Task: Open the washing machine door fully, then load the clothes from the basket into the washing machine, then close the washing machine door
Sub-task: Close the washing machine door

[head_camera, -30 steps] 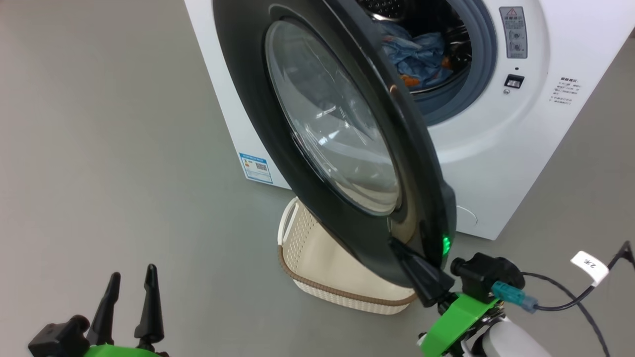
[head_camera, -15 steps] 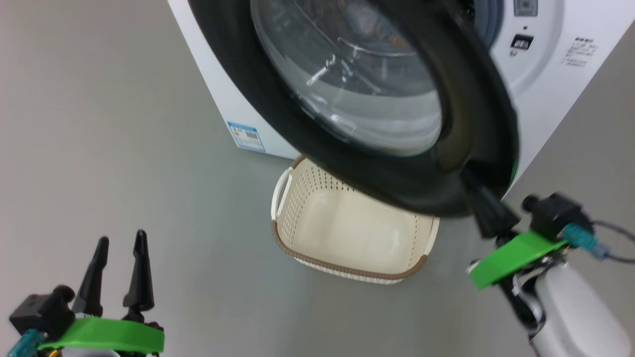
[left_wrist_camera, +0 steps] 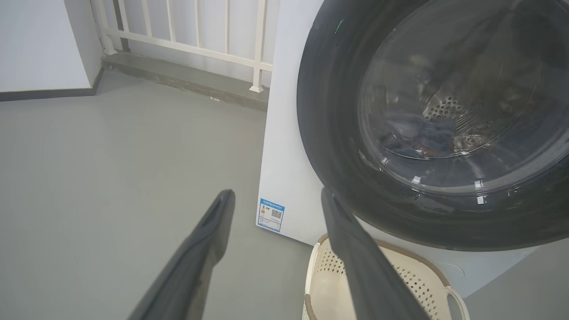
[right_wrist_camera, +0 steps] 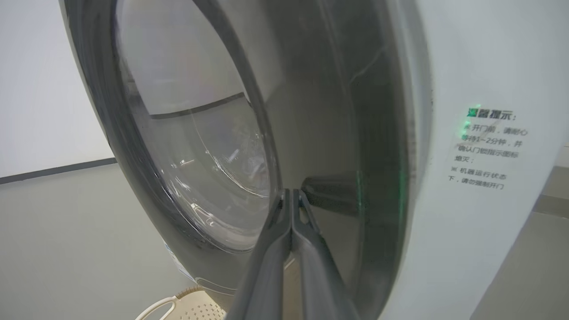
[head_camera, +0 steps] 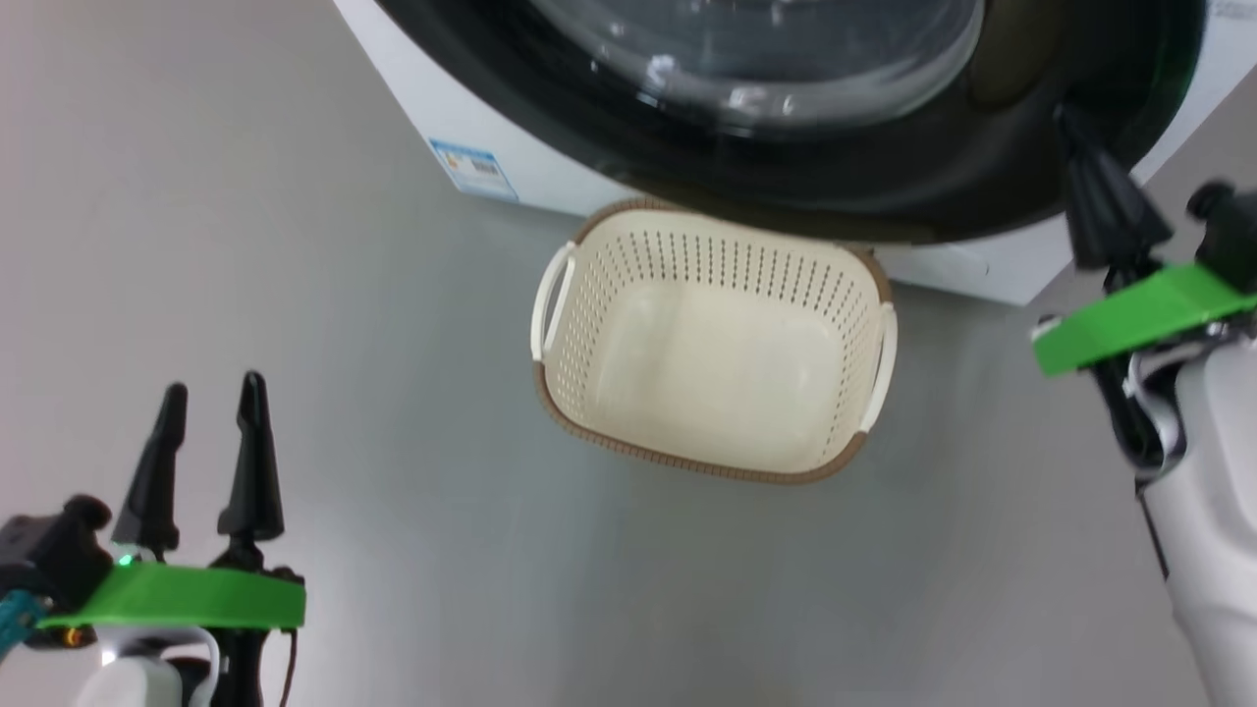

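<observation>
Six main lots, taken view by view

Head view. Basket (head_camera: 707, 263): cream, perforated, brown rim, standing on the grey floor (head_camera: 295, 245) just in front of the washing machine (head_camera: 550, 177); its bare bottom shows. Washing machine door (head_camera: 884, 187): glossy black ring round clear glass, overhanging the basket's far rim. Blue label sticker (head_camera: 471, 169): low on the white front, left of the basket. Left gripper (head_camera: 214, 385): lower left, well apart from basket and machine, fingers spread, nothing between them. Right gripper (head_camera: 1072, 133): right edge, fingers pressed together into one dark point, tip at the door's black ring.

Left wrist view. Left gripper (left_wrist_camera: 276, 194): two fingers wide apart, pointing toward the machine's lower corner, holding nothing. Washing machine door (left_wrist_camera: 329, 133): face-on, lying close over the machine's mouth; whether it is latched I cannot tell. Clothes (left_wrist_camera: 422, 133): pale blue heap seen through the glass, lying in the steel drum (left_wrist_camera: 449, 106). Basket (left_wrist_camera: 413, 280): below the door, partly behind one finger. White railing (left_wrist_camera: 200, 26): at the back, beyond the floor.

Right wrist view. Right gripper (right_wrist_camera: 291, 198): fingers pressed flat together, gripping nothing, tip meeting its own reflection in the door's ring. Washing machine door (right_wrist_camera: 346, 111): seen at a slant, close against the white front. Printed notice (right_wrist_camera: 489, 146): on the front panel right of the door. Basket (right_wrist_camera: 195, 311): a corner and handle at the bottom edge.
</observation>
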